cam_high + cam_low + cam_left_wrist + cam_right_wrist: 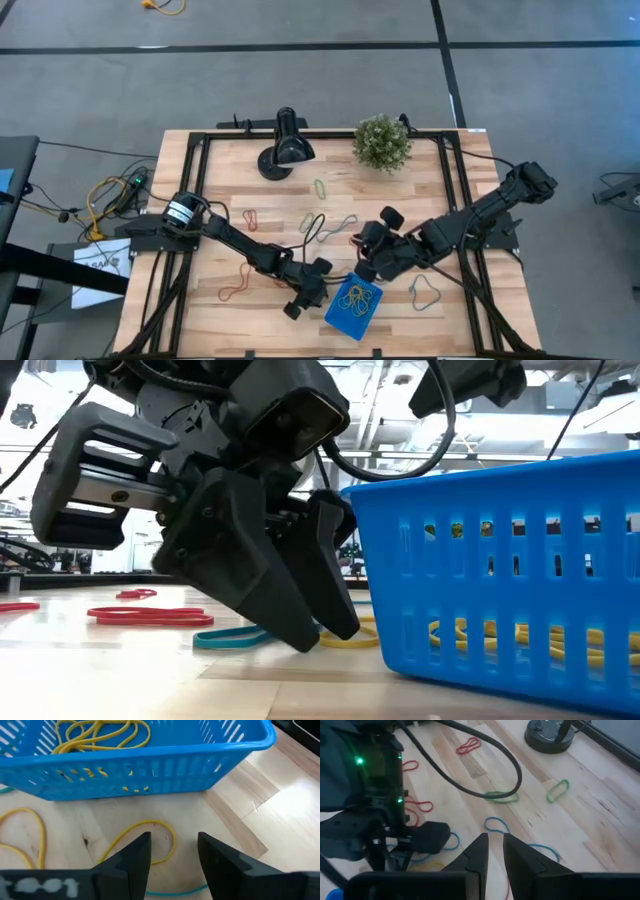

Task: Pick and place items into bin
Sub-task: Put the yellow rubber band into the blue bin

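Blue bin [354,307] at the table's near edge already holds several yellow bands [102,732], many loops left on the wood; left gripper [172,855] spread low over a yellow loop [145,842], right gripper [492,852] nearly closed, empty.

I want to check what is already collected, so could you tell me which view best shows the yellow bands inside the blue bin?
The left wrist view: it looks down into the blue bin, showing the yellow bands tangled on its floor. The high view shows them small from above. The low view glimpses them only through the wall slots. The right wrist view does not show them.
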### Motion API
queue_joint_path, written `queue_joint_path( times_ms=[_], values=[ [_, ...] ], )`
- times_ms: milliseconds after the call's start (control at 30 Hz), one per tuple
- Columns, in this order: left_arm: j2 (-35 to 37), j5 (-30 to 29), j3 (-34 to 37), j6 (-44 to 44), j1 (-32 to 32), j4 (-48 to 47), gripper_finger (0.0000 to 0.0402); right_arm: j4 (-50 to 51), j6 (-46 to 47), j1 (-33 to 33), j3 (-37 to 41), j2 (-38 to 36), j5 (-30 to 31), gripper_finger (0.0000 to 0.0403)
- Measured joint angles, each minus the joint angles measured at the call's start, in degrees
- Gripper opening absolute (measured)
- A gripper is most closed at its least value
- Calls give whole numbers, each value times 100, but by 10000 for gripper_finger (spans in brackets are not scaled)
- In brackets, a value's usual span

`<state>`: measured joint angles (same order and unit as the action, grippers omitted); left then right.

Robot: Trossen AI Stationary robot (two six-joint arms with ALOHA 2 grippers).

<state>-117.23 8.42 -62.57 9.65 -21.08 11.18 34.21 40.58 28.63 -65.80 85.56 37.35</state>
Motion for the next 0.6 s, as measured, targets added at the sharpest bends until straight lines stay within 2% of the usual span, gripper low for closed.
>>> queue_joint_path(
  times_ms=[67, 200, 367, 467, 600],
  values=[
    [0, -133, 0, -72, -5, 4, 127, 1, 0, 33, 0, 0, 3, 54],
    [-68, -765, -11, -101, -49, 60, 68, -1, -2, 65, 0, 0, 3, 54],
    [-218, -737, -22, -278, -4, 31, 14, -25, -2, 65, 0, 0, 3, 54],
    [-247, -680, -22, -313, -61, -44, 6, -10, -4, 61, 0, 0, 8, 54],
    [-221, -873, -15, -265, -184, -51, 20, -3, -4, 61, 0, 0, 8, 54]
  ],
)
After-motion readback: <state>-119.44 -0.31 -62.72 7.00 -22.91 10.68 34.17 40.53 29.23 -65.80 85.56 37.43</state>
